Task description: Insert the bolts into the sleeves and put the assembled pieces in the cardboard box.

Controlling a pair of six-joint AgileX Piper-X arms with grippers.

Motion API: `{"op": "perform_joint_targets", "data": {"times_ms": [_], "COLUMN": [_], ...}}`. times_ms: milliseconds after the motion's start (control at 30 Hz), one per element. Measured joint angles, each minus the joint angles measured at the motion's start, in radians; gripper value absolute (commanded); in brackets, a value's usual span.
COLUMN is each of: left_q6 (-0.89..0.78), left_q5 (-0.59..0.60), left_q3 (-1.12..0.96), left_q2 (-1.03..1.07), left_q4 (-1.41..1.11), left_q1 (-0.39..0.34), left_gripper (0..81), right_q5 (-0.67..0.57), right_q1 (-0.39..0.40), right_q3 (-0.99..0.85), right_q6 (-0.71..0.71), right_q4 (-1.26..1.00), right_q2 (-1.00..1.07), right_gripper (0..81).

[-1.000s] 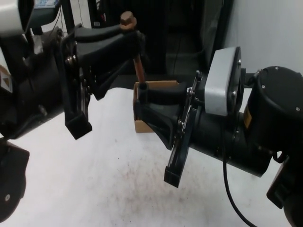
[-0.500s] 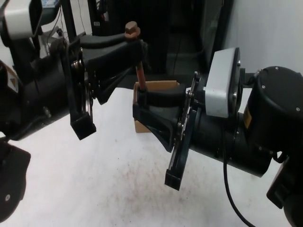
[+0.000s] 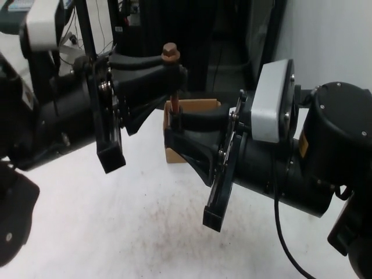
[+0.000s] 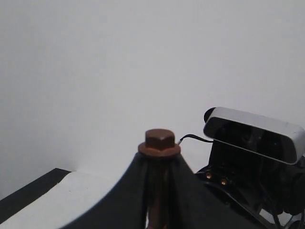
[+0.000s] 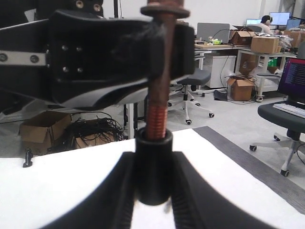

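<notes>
While the left gripper is clamped on the bolt just under its hex head, the right gripper squeezes the black sleeve below it. Bolt's long axis stands upright, head up, threaded end down in the sleeve's mouth, probably only partway. Both sit raised over the far left corner of the cardboard box.

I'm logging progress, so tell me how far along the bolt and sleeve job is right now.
Done: both parts are picked up. In hand: the left gripper holds the bolt upright, its threaded end at the mouth of the black sleeve in the right gripper. Left: push it fully in, then place the piece in the cardboard box.
</notes>
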Motion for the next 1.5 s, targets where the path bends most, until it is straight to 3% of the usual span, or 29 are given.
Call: {"op": "perform_joint_targets", "data": {"times_ms": [333,400,567,633,1300,1400,1500], "left_q6": [0.049,0.049,0.013,0.000,-0.038,-0.035,-0.002], "left_q5": [0.046,0.046,0.046,0.046,0.042,-0.006,-0.066], "left_q3": [-0.067,-0.070,-0.070,-0.070,-0.070,-0.070,-0.070], "left_q2": [-0.004,-0.011,-0.024,-0.027,-0.079,-0.110,-0.139], "left_q4": [0.168,0.174,0.188,0.189,0.204,0.195,0.191], "left_q1": [0.000,0.000,0.000,0.000,0.000,0.000,0.000], "left_gripper": [1.5,7.2,32.0,35.6,35.6,35.5,26.2], "right_q5": [0.008,0.008,-0.002,-0.004,-0.006,-0.006,0.000], "right_q1": [-0.002,-0.002,-0.002,-0.002,0.000,0.000,0.000], "right_q3": [0.000,0.000,0.000,0.000,0.000,0.000,0.000], "right_q6": [0.007,0.007,0.007,0.007,0.007,0.007,0.007], "right_q4": [0.000,0.000,-0.007,-0.007,-0.007,-0.007,-0.007], "right_q2": [0.000,0.000,0.000,0.000,0.000,0.000,0.000], "right_gripper": [0.9,0.9,0.9,0.9,0.9,0.9,0.9]}}
